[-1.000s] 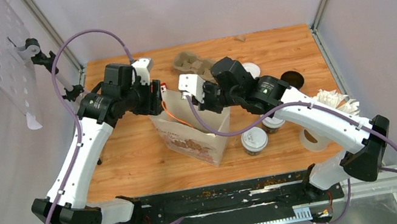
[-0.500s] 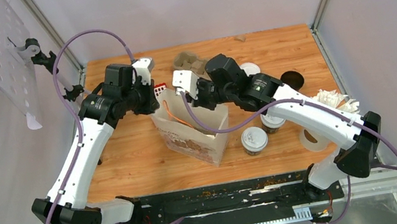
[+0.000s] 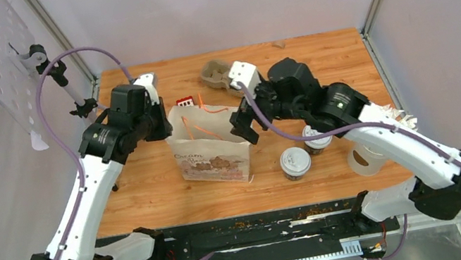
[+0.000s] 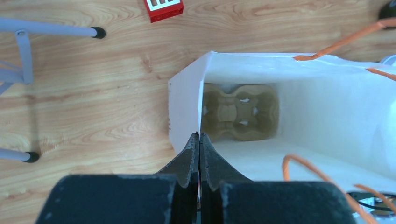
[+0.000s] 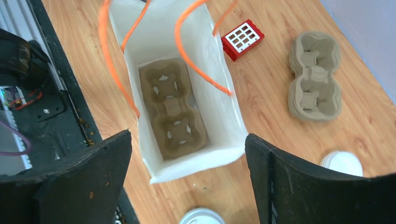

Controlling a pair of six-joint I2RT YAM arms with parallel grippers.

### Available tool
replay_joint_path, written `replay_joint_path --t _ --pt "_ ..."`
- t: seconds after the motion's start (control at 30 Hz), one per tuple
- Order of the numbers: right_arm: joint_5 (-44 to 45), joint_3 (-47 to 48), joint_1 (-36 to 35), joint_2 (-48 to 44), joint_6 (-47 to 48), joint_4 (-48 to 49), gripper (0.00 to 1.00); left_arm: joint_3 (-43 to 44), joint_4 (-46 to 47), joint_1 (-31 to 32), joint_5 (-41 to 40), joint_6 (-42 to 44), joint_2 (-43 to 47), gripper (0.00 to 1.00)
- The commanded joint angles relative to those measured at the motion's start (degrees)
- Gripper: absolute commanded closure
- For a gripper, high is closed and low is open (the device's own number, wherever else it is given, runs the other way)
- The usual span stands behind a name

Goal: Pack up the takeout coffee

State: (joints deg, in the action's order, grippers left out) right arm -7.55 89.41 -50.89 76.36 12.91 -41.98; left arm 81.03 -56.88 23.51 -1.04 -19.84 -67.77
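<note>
Two takeout coffee cups with white lids, one (image 3: 295, 161) and another (image 3: 316, 140), stand on the table right of a white paper bag (image 3: 210, 153). The bag stands upright and open, orange handles loose, with a pulp cup tray (image 5: 173, 109) lying in its bottom. My left gripper (image 4: 200, 136) is shut on the bag's left rim (image 4: 187, 105); it shows from above too, left gripper (image 3: 165, 123). My right gripper (image 5: 187, 136) hangs open over the bag's right end, holding nothing, with one cup's lid (image 5: 201, 217) just below it. From above, the right gripper (image 3: 246, 126) sits beside the bag's right edge.
A second pulp tray (image 3: 214, 75) lies at the back, with a red block (image 3: 185, 101) near the bag's far corner. A white lid (image 5: 343, 163) rests right of the bag. A white holder of sticks (image 3: 387, 118) and a translucent cup (image 3: 364, 161) stand at the right.
My left gripper has closed on the bag's rim and drawn it leftwards, squaring the bag up. My right gripper has let go of the bag, opened wide and pulled back to the right.
</note>
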Motion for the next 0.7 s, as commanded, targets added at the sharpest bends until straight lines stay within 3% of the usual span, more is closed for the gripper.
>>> replay_joint_path --t 0.0,0.07,0.17,0.3,0.37,0.57,0.67 --pt "5.43 -2.73 0.19 -7.19 -10.31 -5.47 0.09 0.32 0.33 -0.30 -1.94 -5.75 4.52 1.00" --pt "8.70 -6.17 0.25 -9.28 -12.32 -7.46 0.09 -2.47 1.21 -0.30 -2.41 -7.97 6.16 0.98" --pt "14.69 -10.09 0.27 -11.09 -14.73 -10.85 0.09 -6.05 2.94 -0.30 -1.04 -9.73 7.76 0.86" --pt "18.80 -16.39 3.31 -11.67 -17.99 -14.28 0.09 -6.38 2.44 -0.30 -0.30 -10.71 7.88 0.54" --pt "18.14 -20.94 5.72 -12.80 -18.65 -13.30 0.09 -4.73 1.48 -0.30 -0.35 -9.12 7.58 0.38" --pt "11.26 -29.44 9.04 -15.17 -17.86 -9.27 0.09 3.89 -6.91 -0.30 -2.78 -3.92 2.90 0.06" --pt "9.33 -31.43 9.03 -15.21 -17.73 -7.83 0.09 5.49 -8.81 -0.30 -2.73 -2.75 2.10 0.00"
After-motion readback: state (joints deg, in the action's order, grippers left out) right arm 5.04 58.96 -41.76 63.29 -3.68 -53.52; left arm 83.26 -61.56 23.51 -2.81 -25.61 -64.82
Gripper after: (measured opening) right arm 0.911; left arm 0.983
